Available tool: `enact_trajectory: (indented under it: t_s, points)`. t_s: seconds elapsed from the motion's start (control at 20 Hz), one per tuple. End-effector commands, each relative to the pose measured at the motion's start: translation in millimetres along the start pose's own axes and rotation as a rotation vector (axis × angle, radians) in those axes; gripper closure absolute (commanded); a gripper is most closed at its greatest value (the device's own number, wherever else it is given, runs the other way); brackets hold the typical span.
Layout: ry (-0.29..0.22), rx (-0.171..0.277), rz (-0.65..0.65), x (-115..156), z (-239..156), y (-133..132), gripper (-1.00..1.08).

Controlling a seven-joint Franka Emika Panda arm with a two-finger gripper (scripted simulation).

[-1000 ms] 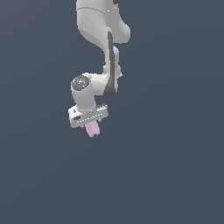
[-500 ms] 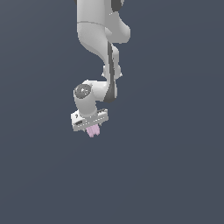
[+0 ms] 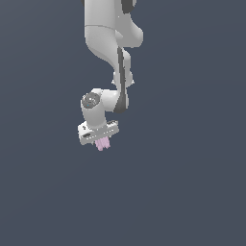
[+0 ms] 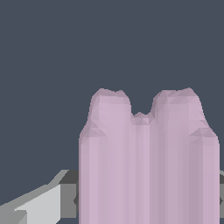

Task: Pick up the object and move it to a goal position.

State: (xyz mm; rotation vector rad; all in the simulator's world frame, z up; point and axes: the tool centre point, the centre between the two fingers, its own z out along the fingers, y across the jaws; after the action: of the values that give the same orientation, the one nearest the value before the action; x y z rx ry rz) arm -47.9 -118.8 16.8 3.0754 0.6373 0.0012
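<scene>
A white Panda arm [image 3: 108, 33] descends from the top of the exterior view against a plain slate-grey backdrop, its thick upper link running down to a narrower dark-seamed forearm [image 3: 122, 77] that bends back toward the exterior view's left at a rounded wrist joint [image 3: 92, 102]. Below that joint the flat grey hand sits slightly tilted, its end on the exterior view's left lower than the other, with the gripper [image 3: 102, 142] pointing downward. The gripper is clamped on the object [image 3: 102, 144], a small pale pink piece that pokes out beneath the hand, not lifted yet, on a surface that blends into the backdrop. In the wrist view the object [image 4: 148, 162] fills much of the frame: two rounded lobes with a shallow groove between them, its faceted pink sides running straight back toward the camera. A light grey finger [image 4: 39, 203] shows beside one flank of the piece, with a darker grey pad next to the pink surface; the finger on the other flank is barely visible at the frame's edge. No table, floor or goal marker can be made out in either view.
</scene>
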Motion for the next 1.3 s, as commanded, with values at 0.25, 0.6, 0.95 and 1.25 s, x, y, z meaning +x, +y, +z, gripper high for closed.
enact_trajectory:
  t_s: [0.25,0.6,0.95,1.25]
  points:
    - [0.0,0.0,0.0,0,-2,-2,1.08]
    - [0.0,0.0,0.0,3,-19,-24,1.08]
    - [-0.001,0.0,-0.001,10,-56,-69,1.08]
    - [-0.001,-0.001,-0.001,18,-103,-126,1.08]
